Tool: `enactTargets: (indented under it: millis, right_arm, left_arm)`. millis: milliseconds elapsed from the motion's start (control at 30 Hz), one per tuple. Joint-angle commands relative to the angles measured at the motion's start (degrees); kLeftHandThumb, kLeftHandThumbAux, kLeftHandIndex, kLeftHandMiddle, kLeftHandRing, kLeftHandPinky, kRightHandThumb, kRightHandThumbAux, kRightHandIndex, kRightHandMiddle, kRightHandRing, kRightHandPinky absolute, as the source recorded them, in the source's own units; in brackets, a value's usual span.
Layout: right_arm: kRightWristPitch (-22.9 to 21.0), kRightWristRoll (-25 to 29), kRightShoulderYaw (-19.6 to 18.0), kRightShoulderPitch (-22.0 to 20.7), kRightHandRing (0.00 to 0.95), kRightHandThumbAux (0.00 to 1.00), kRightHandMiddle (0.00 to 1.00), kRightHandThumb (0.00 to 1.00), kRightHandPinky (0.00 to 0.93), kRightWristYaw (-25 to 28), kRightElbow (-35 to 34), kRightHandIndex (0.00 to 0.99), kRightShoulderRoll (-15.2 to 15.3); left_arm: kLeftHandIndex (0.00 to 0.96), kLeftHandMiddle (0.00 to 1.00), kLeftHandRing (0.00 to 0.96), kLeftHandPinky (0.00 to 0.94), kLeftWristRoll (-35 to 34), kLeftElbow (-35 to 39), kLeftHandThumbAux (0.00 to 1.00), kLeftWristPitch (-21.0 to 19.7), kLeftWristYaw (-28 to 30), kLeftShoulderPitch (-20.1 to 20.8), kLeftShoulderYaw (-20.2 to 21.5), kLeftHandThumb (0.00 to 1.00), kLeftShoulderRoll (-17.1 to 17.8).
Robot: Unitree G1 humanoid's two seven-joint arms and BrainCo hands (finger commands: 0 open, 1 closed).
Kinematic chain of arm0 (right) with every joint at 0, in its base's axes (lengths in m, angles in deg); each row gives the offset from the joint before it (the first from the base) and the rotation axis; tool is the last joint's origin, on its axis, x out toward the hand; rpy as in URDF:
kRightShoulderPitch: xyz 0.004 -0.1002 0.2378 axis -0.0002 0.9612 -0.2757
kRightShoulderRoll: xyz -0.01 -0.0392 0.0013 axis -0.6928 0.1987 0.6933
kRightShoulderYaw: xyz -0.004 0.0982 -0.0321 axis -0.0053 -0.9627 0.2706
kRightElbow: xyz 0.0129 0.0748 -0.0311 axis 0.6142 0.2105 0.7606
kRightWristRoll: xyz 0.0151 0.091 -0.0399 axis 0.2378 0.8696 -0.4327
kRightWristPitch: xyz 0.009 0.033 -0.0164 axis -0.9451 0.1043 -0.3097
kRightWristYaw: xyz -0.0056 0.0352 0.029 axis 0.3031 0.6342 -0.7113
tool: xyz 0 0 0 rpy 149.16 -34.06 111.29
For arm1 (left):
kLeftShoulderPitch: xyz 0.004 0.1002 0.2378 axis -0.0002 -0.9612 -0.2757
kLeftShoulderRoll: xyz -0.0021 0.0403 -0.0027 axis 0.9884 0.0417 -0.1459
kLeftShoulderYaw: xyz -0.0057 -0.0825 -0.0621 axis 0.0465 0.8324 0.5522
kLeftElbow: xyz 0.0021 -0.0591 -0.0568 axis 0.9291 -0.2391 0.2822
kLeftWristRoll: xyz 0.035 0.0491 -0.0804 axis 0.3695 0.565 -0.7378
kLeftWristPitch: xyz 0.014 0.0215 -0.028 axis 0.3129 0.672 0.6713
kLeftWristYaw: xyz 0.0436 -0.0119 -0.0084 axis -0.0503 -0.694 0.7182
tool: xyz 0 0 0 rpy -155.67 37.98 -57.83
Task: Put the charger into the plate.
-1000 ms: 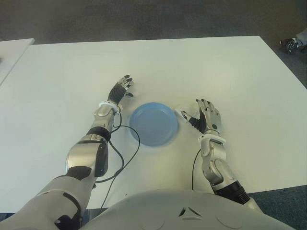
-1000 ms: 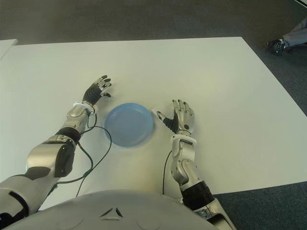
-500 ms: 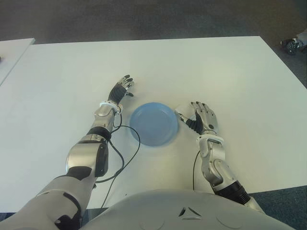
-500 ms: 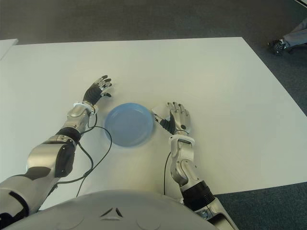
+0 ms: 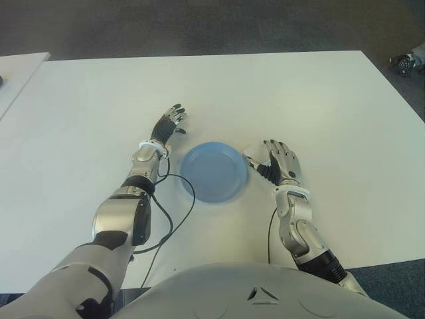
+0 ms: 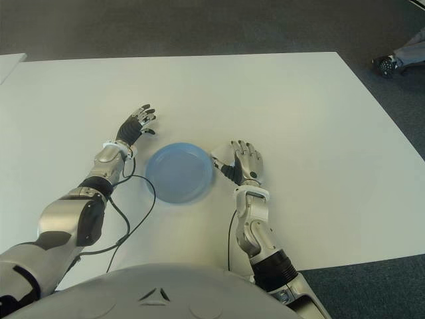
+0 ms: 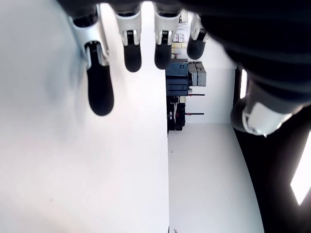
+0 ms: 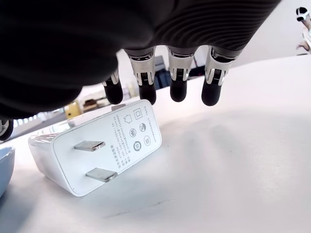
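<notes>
A white charger (image 8: 104, 145) lies on the white table, just right of the empty blue plate (image 5: 214, 171), its two flat prongs facing the right wrist camera. My right hand (image 5: 274, 159) hovers over it with the fingers (image 8: 177, 90) held out above its far side and the thumb near the plate's rim; nothing is gripped. In the eye views only a corner of the charger (image 5: 252, 157) shows past the thumb. My left hand (image 5: 169, 123) shows idle with spread fingers, beyond the plate's left side.
A black cable (image 5: 178, 209) loops on the white table (image 5: 299, 100) from my left forearm, close to the plate's left edge. A second table's corner (image 5: 16, 70) is at far left. A person's shoe (image 5: 405, 61) shows on the floor at upper right.
My right hand has shifted slightly left over the charger, fingers still spread. In the last half second it barely moved. Left hand unchanged.
</notes>
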Motion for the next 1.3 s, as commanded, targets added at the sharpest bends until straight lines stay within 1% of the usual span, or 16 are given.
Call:
enactTargets:
  millis: [33, 633, 833, 1300]
  right_arm:
    - [0.5, -0.1, 0.1, -0.6, 0.000, 0.171, 0.000, 0.259, 0.000, 0.0, 0.5, 0.000, -0.3]
    - [0.9, 0.1, 0.4, -1.1, 0.000, 0.172, 0.000, 0.252, 0.000, -0.7, 2.2, 0.000, -1.3]
    - [1.7, 0.9, -0.2, -0.8, 0.000, 0.173, 0.000, 0.238, 0.000, -2.1, 3.4, 0.000, -1.1]
    - [1.3, 0.9, -0.5, -1.0, 0.000, 0.175, 0.000, 0.222, 0.000, -5.1, 6.1, 0.000, -2.5]
  left_arm:
    - [0.033, 0.109, 0.124, 0.157, 0.6, -2.1, 0.488, -2.4, 0.0, -2.5, -0.2, 0.000, -1.0]
    - [0.029, 0.104, 0.120, 0.157, 0.5, -2.1, 0.485, -2.6, 0.3, -2.3, -0.1, 0.000, -0.9]
    - [0.028, 0.105, 0.120, 0.156, 0.6, -2.1, 0.486, -2.6, 0.2, -2.4, -0.1, 0.000, -0.8]
    - [0.031, 0.106, 0.119, 0.155, 0.3, -2.1, 0.491, -2.8, 0.7, -2.4, 0.3, 0.000, -0.6]
